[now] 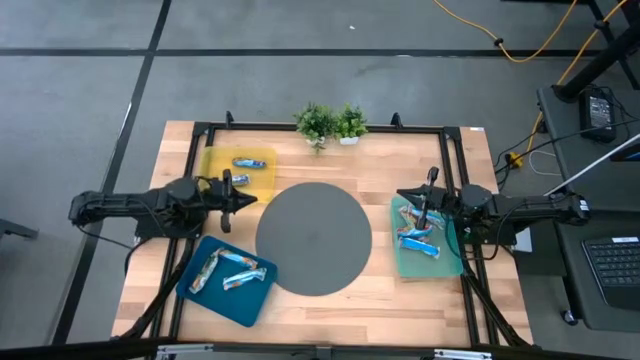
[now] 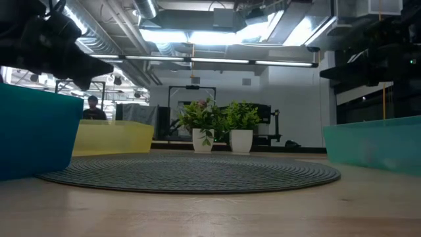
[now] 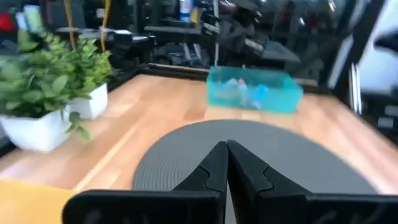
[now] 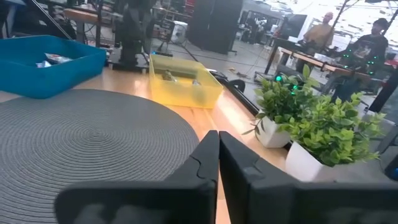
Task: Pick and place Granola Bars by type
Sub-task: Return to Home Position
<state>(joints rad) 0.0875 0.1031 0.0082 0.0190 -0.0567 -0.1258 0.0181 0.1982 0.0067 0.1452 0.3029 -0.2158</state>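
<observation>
Left claw (image 1: 246,198) and right claw (image 1: 404,194) hovering closed, empty | granola bars (image 1: 241,279) lying in bins (image 1: 250,305) | step seeming return-home | next needing only parking

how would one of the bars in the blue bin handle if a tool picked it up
The bars in the blue bin have glossy wrappers, so one would probably feel slippery in a grip. They look small and flat, so likely light and unlikely to roll. Each lies straight, which suggests a fairly stiff core, though that is a guess.
</observation>
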